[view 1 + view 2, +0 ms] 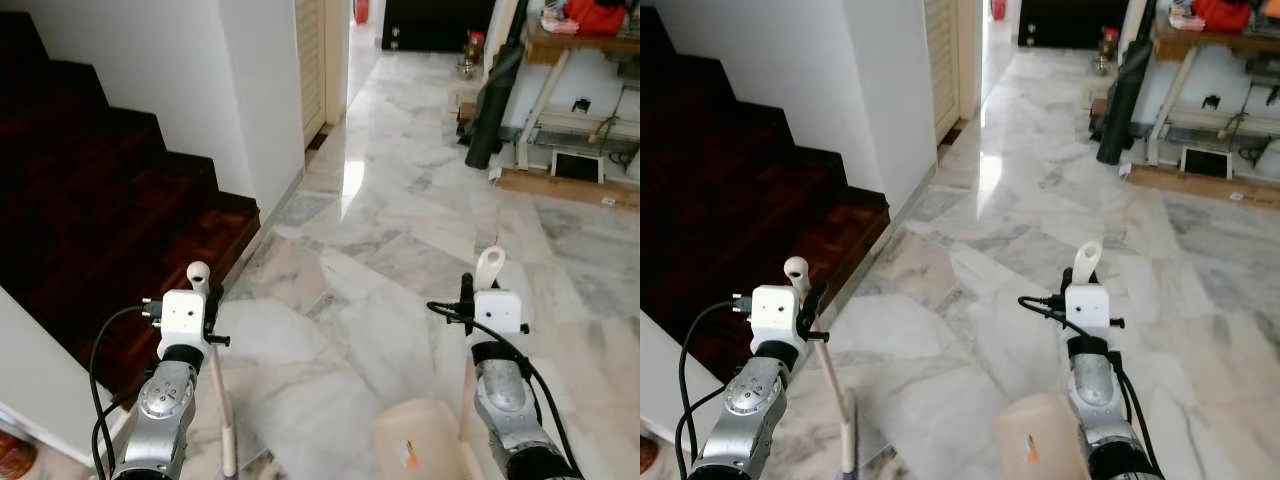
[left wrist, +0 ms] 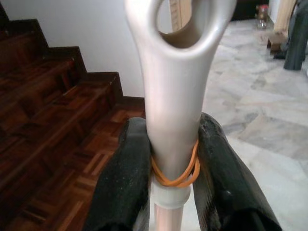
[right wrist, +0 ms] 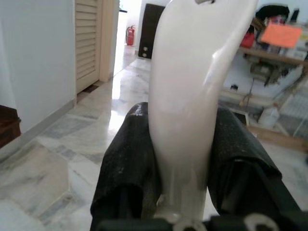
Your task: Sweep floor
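My left gripper is shut on the top of a pale broom handle with a hanging loop. An orange rubber band circles the handle between the black fingers. The broom's shaft runs down to the floor by the stair edge. My right gripper is shut on the white handle of a dustpan, which stands upright on my right. The beige pan hangs low at the bottom of the left eye view. The broom's head is hidden.
Dark wooden stairs rise on the left beside a white wall. Grey-veined marble floor stretches ahead to a hallway. At the far right, a black bag leans against a cluttered wooden table.
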You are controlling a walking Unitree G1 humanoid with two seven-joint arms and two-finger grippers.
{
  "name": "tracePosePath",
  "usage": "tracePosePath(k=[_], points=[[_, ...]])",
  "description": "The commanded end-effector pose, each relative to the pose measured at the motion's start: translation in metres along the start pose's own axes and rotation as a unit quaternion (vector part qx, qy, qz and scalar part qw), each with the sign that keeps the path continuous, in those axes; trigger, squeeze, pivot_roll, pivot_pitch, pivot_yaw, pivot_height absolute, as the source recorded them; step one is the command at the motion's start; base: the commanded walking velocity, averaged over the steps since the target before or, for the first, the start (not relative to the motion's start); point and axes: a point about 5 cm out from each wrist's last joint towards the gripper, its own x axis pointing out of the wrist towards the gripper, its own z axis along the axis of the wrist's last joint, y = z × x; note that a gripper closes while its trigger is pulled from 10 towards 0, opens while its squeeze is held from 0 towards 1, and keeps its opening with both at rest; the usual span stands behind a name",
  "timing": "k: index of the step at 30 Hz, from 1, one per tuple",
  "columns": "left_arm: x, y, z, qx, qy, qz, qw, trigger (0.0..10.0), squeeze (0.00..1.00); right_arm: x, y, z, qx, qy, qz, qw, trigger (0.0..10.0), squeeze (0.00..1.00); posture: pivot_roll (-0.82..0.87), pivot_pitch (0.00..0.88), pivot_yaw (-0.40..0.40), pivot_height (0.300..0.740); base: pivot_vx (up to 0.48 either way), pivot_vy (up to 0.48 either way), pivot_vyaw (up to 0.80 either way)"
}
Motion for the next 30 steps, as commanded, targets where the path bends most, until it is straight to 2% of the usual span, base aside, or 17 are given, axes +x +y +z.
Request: tracePosePath(k=[1, 30], points=[[0.0023, 0.0087, 0.0063, 0.006, -0.014, 0.012, 1.000, 10.0, 0.00, 0.0081, 0.0100, 0.0140, 0.012, -0.028, 0.011, 0.999, 10.0, 0.00, 0.14, 0.000, 0.021, 0.740, 0.401, 0.000, 0.00], [0.0030, 0.0091, 0.0067, 0.005, -0.016, 0.011, 1.000, 10.0, 0.00, 0.0100, 0.0101, 0.0156, 0.015, -0.030, 0.016, 0.999, 10.0, 0.00, 0.14, 0.000, 0.017, 0.740, 0.406, 0.000, 0.00]])
